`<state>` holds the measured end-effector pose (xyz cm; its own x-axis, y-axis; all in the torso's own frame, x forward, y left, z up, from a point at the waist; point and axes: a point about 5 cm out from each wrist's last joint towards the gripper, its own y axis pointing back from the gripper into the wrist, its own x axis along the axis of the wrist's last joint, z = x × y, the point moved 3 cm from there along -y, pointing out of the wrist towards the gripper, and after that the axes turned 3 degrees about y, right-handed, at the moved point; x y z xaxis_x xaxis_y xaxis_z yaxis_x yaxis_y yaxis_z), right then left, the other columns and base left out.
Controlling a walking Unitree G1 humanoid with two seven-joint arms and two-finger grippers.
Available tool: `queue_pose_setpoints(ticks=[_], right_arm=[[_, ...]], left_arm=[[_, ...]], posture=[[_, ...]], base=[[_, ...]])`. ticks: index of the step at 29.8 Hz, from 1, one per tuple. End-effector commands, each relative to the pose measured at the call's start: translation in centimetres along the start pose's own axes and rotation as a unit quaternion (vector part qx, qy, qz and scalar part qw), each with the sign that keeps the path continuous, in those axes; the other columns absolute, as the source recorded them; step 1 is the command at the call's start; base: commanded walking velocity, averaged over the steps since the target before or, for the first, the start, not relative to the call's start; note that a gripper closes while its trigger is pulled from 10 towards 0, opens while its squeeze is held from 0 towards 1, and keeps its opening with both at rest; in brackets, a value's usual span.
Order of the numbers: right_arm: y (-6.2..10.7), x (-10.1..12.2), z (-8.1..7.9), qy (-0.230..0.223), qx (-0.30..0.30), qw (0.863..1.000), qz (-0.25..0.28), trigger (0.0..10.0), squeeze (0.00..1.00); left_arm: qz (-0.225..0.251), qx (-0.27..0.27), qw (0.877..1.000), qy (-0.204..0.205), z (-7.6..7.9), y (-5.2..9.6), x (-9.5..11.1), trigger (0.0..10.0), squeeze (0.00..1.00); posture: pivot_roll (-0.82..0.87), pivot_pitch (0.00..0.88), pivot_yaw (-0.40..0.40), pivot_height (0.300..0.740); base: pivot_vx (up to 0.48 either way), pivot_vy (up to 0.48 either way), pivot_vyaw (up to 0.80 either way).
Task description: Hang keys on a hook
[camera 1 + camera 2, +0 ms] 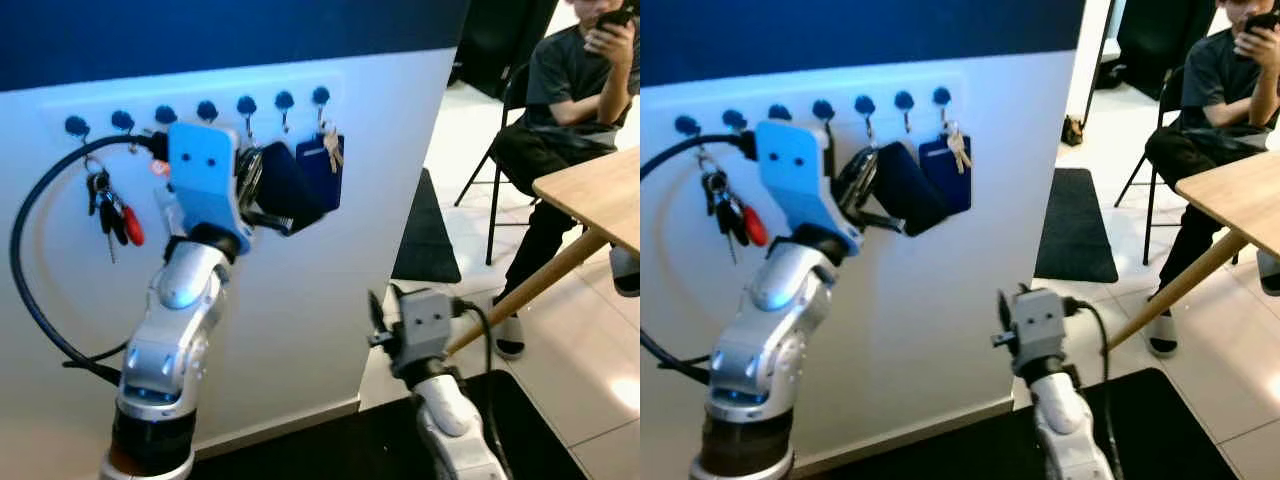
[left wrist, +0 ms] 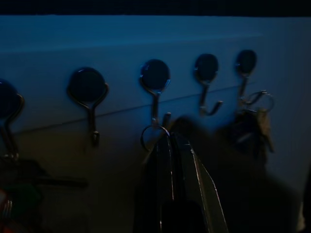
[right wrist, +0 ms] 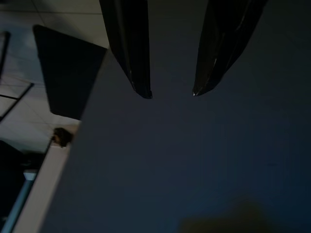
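stage: hanging, nearly done | left pincer [image 2: 172, 145]: closed on key ring [image 2: 154, 136], ring at the tip of a middle hook [image 2: 156, 92] on the far wall | left: seat ring, release | right pincer [image 3: 170, 92]: open, empty, low

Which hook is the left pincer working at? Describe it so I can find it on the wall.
On the white wall under the dark blue band runs a row of seven round-headed hooks. The left pincer, shut on a key ring, is at the hook third from the robot's right. To its right come a bare hook, then the end hook with a blue fob.
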<state>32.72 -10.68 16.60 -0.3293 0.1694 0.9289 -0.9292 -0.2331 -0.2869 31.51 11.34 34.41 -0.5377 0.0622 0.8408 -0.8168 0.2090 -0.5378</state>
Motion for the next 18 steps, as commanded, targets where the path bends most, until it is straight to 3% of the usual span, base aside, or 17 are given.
queue_pose_setpoints(ticks=[1, 18], right_arm=[[0.5, -0.7, 0.4, 0.004, -0.005, 1.0, -0.011, 10.0, 0.0], [0.7, -1.1, 0.3, 0.006, -0.001, 1.0, -0.017, 10.0, 0.0]], left_arm=[[0.014, -0.009, 1.0, -0.01, 0.1, 0.4, 0.7, 10.0, 0.0], [0.024, 0.011, 0.994, -0.109, -0.8, 2.8, 1.6, 10.0, 0.0]], posture=[[0.07, 0.203, 0.053, 0.74], [0.08, 0.21, 0.046, 0.74]], base=[[0.262, 0.0, 0.0], [0.015, 0.0, 0.0]])
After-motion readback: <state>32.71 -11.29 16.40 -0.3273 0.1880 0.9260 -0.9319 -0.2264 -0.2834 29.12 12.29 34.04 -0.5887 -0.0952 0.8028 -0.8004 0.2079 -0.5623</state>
